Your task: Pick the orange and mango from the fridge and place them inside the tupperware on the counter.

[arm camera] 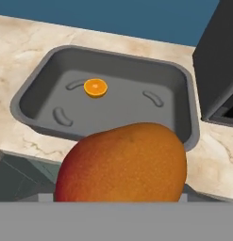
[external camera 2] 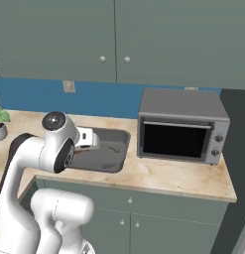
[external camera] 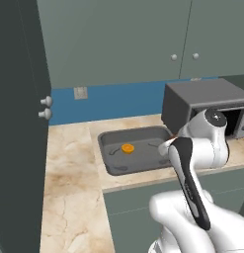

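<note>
- Tool (external camera: 165, 147) pinching the mango (arm camera: 122, 164), hanging at the near rim of the tupperware (arm camera: 188, 89).
- Orange (arm camera: 95, 87) lying inside, on the tub floor.
- Tub resting on the desk (external camera: 69, 163).

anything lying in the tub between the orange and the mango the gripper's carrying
Nothing. In the hand view, bare tupperware floor and its near wall separate the orange from the mango.
</note>
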{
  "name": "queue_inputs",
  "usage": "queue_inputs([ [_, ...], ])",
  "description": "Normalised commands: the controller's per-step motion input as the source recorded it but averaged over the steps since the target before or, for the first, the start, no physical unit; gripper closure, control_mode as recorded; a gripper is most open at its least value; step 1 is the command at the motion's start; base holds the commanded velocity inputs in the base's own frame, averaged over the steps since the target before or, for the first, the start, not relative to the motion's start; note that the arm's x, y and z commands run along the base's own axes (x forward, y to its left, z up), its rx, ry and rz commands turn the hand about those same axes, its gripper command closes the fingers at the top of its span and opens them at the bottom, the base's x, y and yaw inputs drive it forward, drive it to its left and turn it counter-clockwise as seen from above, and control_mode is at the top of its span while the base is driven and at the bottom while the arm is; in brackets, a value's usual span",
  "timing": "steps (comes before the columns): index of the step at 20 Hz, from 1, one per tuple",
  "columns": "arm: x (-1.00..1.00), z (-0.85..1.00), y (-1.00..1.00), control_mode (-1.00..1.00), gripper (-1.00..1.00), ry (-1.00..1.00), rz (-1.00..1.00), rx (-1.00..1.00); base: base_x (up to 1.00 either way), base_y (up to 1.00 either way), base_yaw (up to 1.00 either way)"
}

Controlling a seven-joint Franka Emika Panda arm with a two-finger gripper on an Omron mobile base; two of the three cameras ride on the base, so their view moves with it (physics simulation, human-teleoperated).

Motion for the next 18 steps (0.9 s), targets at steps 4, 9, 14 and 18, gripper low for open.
queue_inputs([
  [4, 0.6, -0.3, -0.01, -1.0, 1.0, 0.04, 0.0, 0.0, 0.0, 0.0, 0.0],
  [9, 0.7, -0.32, 0.0, -1.0, 1.0, 0.06, 0.0, 0.0, 0.0, 0.0, 0.0],
  [14, 0.77, -0.35, 0.0, -1.0, 1.0, 0.06, 0.0, 0.0, 0.0, 0.0, 0.0],
  [18, 0.77, -0.34, 0.0, -1.0, 1.0, 0.04, 0.0, 0.0, 0.0, 0.0, 0.0],
])
